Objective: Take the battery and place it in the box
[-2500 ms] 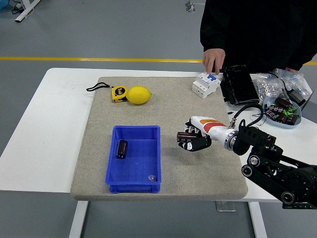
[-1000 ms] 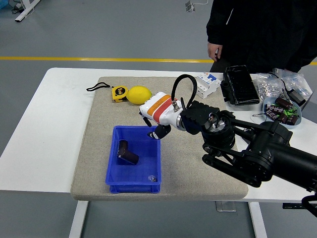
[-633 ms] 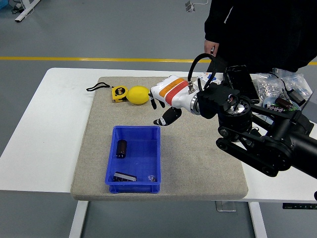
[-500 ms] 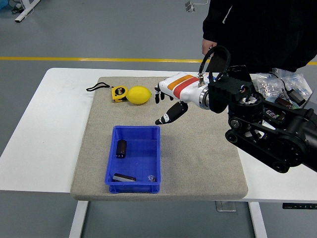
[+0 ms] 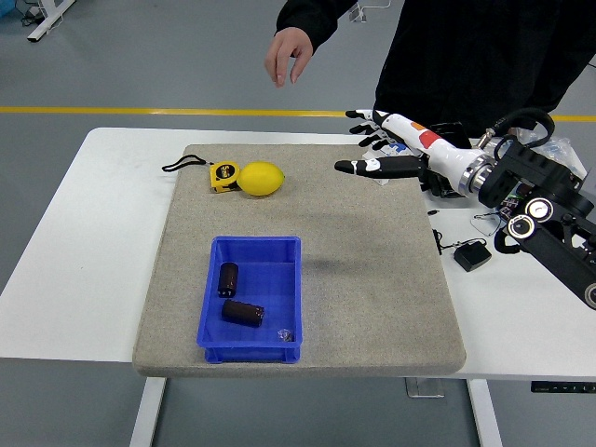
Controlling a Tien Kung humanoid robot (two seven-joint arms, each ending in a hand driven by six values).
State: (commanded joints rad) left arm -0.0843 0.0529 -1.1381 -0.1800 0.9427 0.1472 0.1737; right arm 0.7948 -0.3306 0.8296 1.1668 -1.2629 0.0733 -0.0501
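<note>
Dark brown and cylindrical, one battery lies on its side in the blue box, toward the near end, with a second battery just beyond it, close to the left wall. A small shiny item sits in the near right corner of the box. The box rests on a grey felt mat covering the white table. Far left on the mat, a lemon touches a yellow tape measure. The robot's right hand hovers over the far right of the mat, fingers spread and holding nothing. A small black adapter lies on the table under its arm. Beyond the table, a person's hand hangs in the air, fingers loosely curled.
</note>
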